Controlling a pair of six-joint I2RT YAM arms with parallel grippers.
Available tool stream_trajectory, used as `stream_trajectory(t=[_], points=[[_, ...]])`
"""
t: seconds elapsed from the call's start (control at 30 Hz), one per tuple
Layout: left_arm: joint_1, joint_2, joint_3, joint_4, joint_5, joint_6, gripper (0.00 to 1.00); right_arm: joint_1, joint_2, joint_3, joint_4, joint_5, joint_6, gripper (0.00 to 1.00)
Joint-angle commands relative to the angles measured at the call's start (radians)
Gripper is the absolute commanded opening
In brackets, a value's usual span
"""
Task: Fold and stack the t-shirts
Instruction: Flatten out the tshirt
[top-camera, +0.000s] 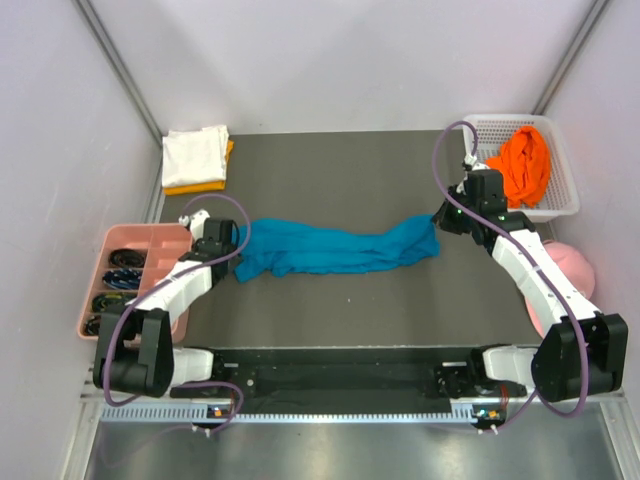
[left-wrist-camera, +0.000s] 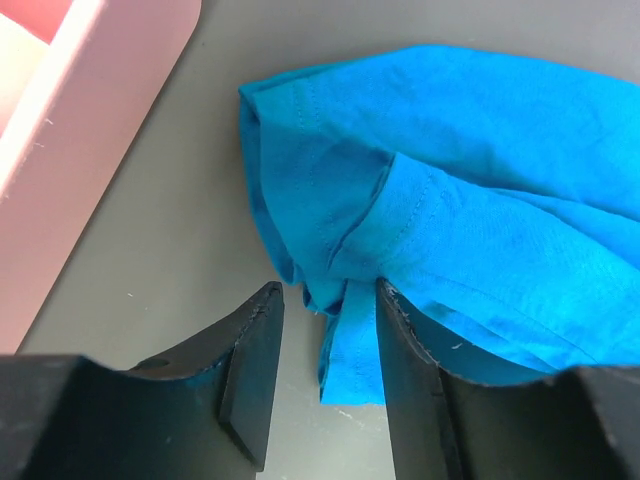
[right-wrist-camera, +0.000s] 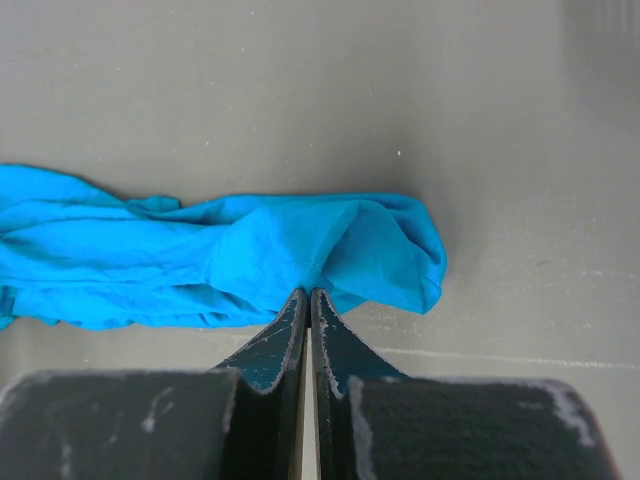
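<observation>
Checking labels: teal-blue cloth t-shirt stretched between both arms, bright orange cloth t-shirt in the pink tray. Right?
No: the bright orange cloth t-shirt sits in the white plastic mesh basket, as the top external view shows. The part about the teal-blue cloth t-shirt is right.

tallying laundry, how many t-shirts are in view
4: teal one mid-table, white one stacked on a yellow-orange one back left, bright orange one in the white basket back right; more may hide beneath it.
</observation>
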Motion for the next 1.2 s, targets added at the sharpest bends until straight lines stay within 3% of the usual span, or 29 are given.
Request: stream_trajectory(t=[0.0,0.47,0.83,1.17], points=[[0.004,-0.003,0.010,0.058,-0.013,-0.003,0.48,0.001,0.003,0.005,0.023,-0.009,-0.010,0.00],[0.004,0.004,0.114,0.043,-0.001,0.017,0.50,0.001,0.003,0.002,0.017,0.003,-0.013,0.00],[0.004,0.023,0.102,0.063,-0.019,0.028,0.53,0.001,0.003,0.000,0.018,0.003,-0.011,0.00],[0.006,0.061,0.079,0.114,-0.055,0.042,0.46,0.001,0.005,0.005,0.010,0.008,-0.014,0.00]])
